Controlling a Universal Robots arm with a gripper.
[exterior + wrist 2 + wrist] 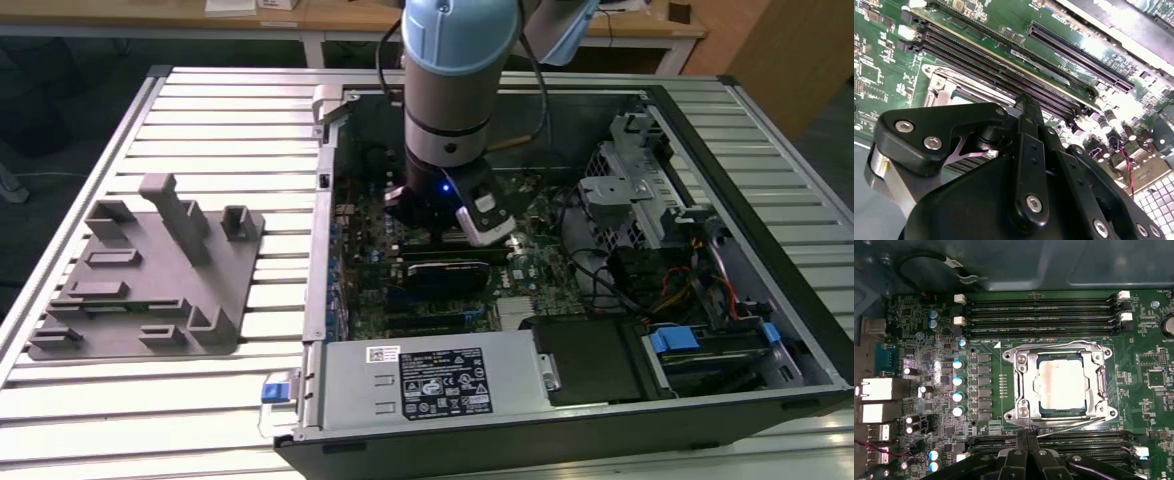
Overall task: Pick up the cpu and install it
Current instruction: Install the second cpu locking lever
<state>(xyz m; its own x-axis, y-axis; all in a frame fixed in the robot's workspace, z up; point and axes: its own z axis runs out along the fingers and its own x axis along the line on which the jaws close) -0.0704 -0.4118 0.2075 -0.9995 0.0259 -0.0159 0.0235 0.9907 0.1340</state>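
Seated in the socket frame (1061,385): the cpu (1061,383). Hand (1027,434) pinched closed, empty, just at frame's 6 o'clock edge.

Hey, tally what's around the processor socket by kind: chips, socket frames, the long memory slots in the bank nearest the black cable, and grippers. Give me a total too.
Square silver-topped cpu: 1
Metal-rimmed square socket frame: 1
Long black memory slots in that bank: 4
Black two-finger gripper: 1
Total: 7

open computer case (747,130), green motherboard (929,340), grey plastic fixture (147,270), slatted table (160,400)
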